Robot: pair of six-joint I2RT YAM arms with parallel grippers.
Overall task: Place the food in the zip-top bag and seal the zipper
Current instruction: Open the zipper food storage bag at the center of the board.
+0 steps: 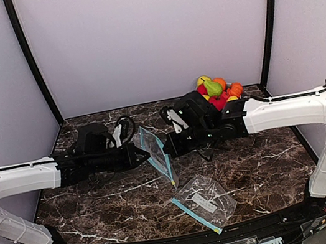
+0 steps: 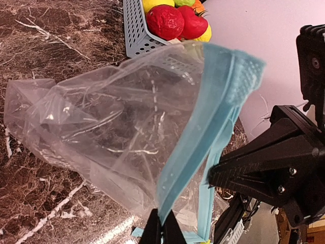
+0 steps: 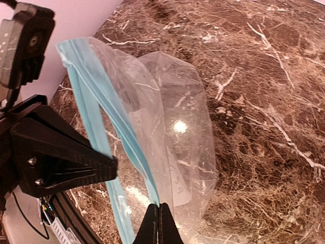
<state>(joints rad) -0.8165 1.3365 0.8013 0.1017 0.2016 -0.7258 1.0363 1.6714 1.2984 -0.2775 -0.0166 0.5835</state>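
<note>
A clear zip-top bag (image 1: pixel 157 154) with a light-blue zipper strip hangs above the table's middle, held between both arms. My left gripper (image 1: pixel 145 155) is shut on one lip of the zipper strip (image 2: pixel 203 132), the fingertips pinched together around it (image 2: pixel 162 231). My right gripper (image 1: pixel 166 150) is shut on the opposite lip (image 3: pixel 159 223), so the bag's mouth (image 3: pixel 96 91) stands slightly apart. The bag's body (image 2: pixel 101 127) sags toward the marble and holds no fruit. The food (image 1: pixel 217 90), glossy red, green, orange and yellow toy fruits, is piled at the back right, behind the right arm.
The fruits sit in a light-blue slatted basket (image 2: pixel 136 30) near the back wall. A second clear zip-top bag (image 1: pixel 205 200) lies flat on the marble table (image 1: pixel 102 208) toward the front centre. Black frame posts stand at the back corners.
</note>
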